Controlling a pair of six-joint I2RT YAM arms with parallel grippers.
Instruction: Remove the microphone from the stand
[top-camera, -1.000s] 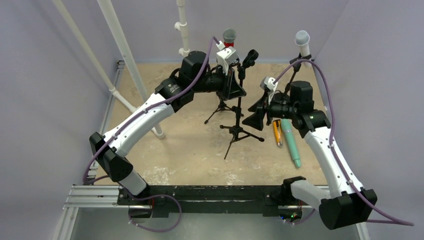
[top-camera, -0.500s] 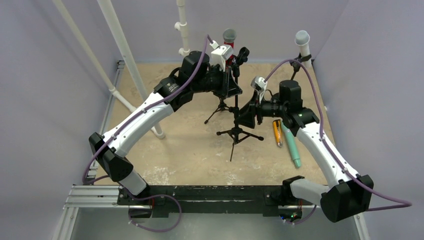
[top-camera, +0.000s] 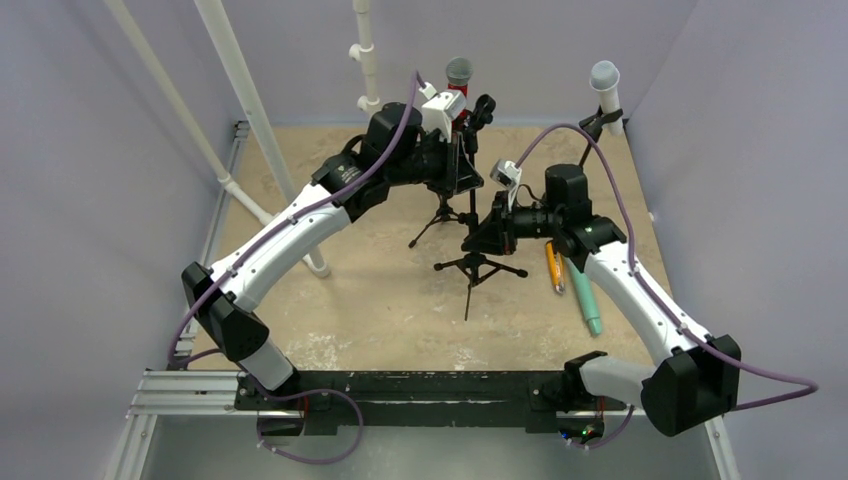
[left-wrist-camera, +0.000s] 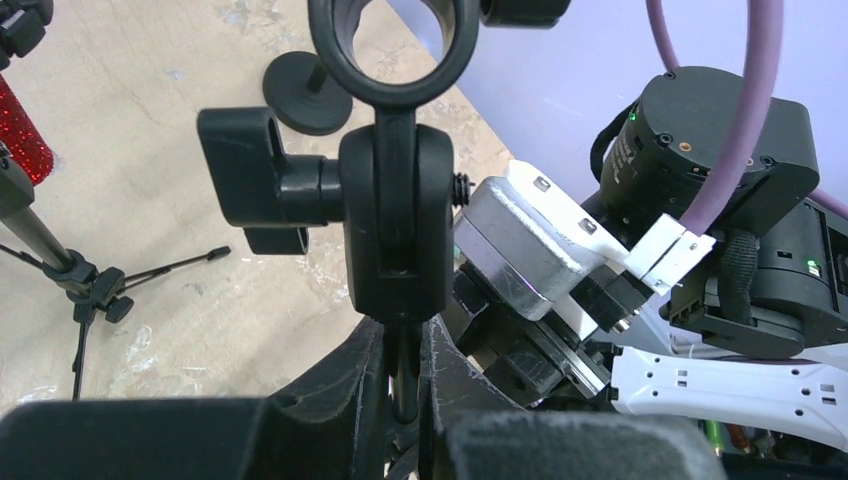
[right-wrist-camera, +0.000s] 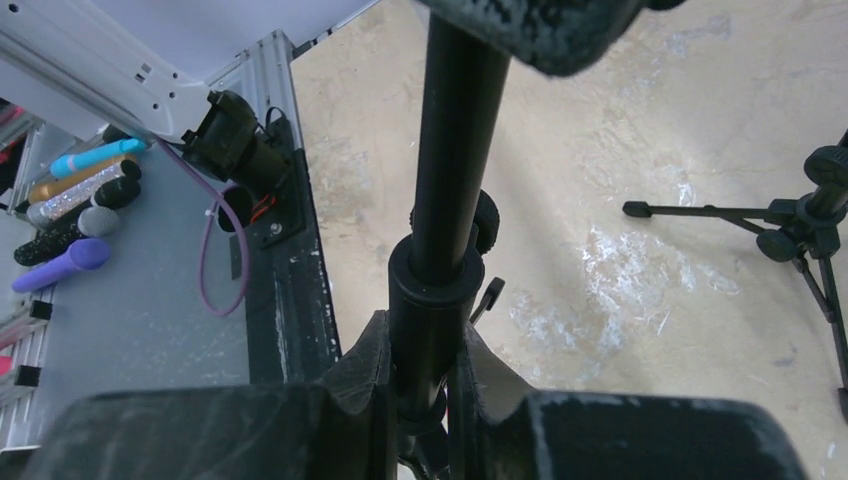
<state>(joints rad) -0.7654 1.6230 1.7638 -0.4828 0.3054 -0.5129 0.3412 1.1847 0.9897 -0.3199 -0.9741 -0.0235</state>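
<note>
A black tripod stand (top-camera: 474, 262) rises mid-table, and its ring clip (top-camera: 484, 107) holds nothing, as the open ring (left-wrist-camera: 395, 40) shows in the left wrist view. My left gripper (top-camera: 466, 170) is shut on the thin upper rod (left-wrist-camera: 404, 375) just under the clip. My right gripper (top-camera: 480, 235) is shut on the thick lower pole (right-wrist-camera: 430, 300) at its collar. A teal microphone (top-camera: 584, 288) lies flat on the table to the right. A red glitter microphone (top-camera: 458, 78) with a grey head sits in a second stand behind.
An orange utility knife lies beside the teal one. A white microphone (top-camera: 604, 80) stands clipped at the far right corner. The second stand's tripod legs (right-wrist-camera: 800, 228) spread close behind. White pipes (top-camera: 245, 110) rise at the left. Several spare microphones (right-wrist-camera: 75, 200) lie beyond the front rail.
My right gripper has swung left from beside the lying microphone to the stand's lower pole and shut on it. The left gripper and the stand's top shifted slightly left.
</note>
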